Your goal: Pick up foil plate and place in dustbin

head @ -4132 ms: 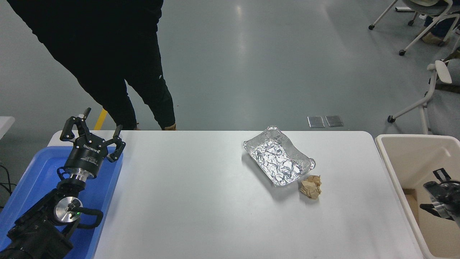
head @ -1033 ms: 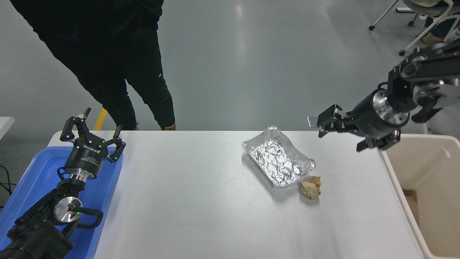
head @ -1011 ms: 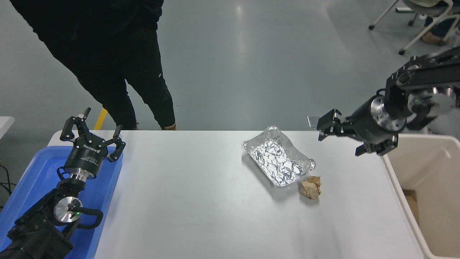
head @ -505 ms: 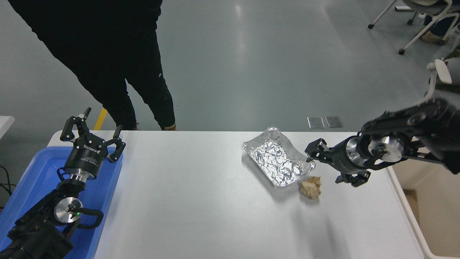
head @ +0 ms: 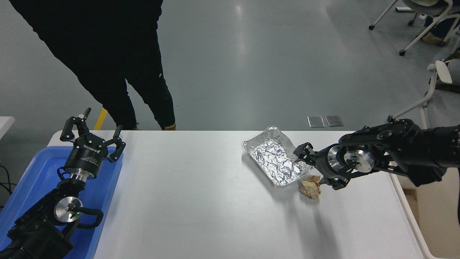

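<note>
Plate: the foil plate (head: 277, 162) lies flat on the white desk (head: 201, 201), right of the middle and toward the far edge, set at a slant, open side up and crinkled inside.
Paper: a small crumpled brown ball (head: 311, 187) sits on the desk just beside the plate's near right corner.
Right pincer: the right pincer (head: 313, 166) reaches in low from the right edge and points mostly down. Its fingers are spread, one at the plate's right rim, the other near the paper ball in view, still well above the desk. I cannot tell from here whether either finger touches the foil.
Bin: the beige bin (head: 429, 219) stands against the desk's right end, partly hidden behind the right arm; much of its near inside shows.
Left pincer: the left pincer (head: 92, 135) is parked at the lower left over a blue tray (head: 32, 172), fingers spread, holding nothing, well apart from the plate.
Person: someone in dark clothes (head: 107, 57) stands at the desk's far side on the left; only legs and lower body show.
Background: white chairs (head: 427, 21) on castors stand on the grey floor at the upper right.
</note>
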`<state>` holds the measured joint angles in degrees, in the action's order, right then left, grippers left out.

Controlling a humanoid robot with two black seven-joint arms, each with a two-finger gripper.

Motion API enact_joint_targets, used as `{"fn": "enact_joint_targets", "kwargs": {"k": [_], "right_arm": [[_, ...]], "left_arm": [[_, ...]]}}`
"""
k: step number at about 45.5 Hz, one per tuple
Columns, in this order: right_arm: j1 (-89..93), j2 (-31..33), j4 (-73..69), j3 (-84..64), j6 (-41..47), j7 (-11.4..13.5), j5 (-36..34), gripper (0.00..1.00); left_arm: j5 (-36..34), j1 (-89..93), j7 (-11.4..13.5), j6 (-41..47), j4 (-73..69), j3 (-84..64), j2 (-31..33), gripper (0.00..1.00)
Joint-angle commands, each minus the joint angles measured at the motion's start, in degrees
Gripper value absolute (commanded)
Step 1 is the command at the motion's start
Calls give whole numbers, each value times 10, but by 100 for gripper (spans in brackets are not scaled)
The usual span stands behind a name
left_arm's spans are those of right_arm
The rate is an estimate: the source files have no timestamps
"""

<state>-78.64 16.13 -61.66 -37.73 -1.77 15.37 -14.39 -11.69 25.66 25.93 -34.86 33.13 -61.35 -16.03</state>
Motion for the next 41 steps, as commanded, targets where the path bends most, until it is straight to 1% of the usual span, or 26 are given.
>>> {"fn": "enact_joint_targets", "kwargs": {"k": [1, 17, 30, 32, 36, 41], "right_arm": [[41, -22, 37, 38, -32, 0, -24, 98], [93, -50, 83, 63, -53, -1, -22, 97], [124, -81, 126, 73, -74, -2, -20, 89], [125, -84, 130, 73, -75, -2, -20, 84], [130, -87, 136, 73, -75, -5, -19, 70], [134, -88, 142, 73, -75, -5, -15, 55]], "left_arm": [[0, 0, 0, 0, 0, 0, 0, 98], [0, 0, 0, 0, 0, 0, -1, 98], [0, 0, 1, 0, 0, 0, 0, 98], [0, 0, 1, 1, 0, 0, -1, 98], [-1, 0, 1, 1, 0, 0, -1, 98], [0, 0, 1, 0, 0, 0, 0, 98]]}}
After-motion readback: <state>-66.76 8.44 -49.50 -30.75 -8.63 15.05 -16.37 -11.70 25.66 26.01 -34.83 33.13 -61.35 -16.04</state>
